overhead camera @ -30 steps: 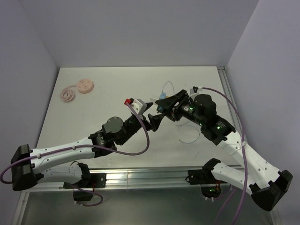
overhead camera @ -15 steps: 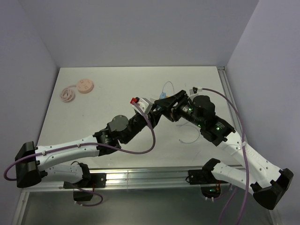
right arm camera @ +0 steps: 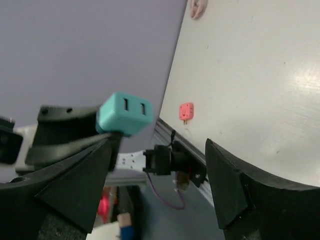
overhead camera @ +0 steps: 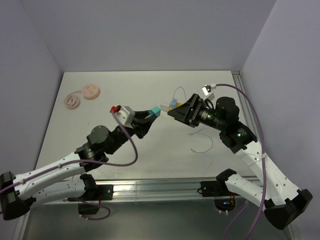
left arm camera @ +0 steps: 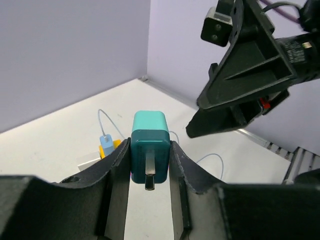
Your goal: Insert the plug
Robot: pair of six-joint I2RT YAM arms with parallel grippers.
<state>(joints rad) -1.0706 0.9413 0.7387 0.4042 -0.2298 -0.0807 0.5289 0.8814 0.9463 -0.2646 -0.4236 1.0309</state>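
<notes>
The left gripper (overhead camera: 151,115), clamped on the teal square plastic plug (overhead camera: 156,110), has pulled away toward 8 o'clock. The right gripper (overhead camera: 172,111) has spread apart, empty. Only the left wrist view shows the metal prong (left arm camera: 150,175); only the right wrist view shows two slots (right arm camera: 132,106).

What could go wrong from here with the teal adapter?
The left gripper pinches the teal adapter in the air by its sides only; it may slip or tilt.
The open right gripper is close by; the fingers could collide.
The thin white cable below may snag.
</notes>
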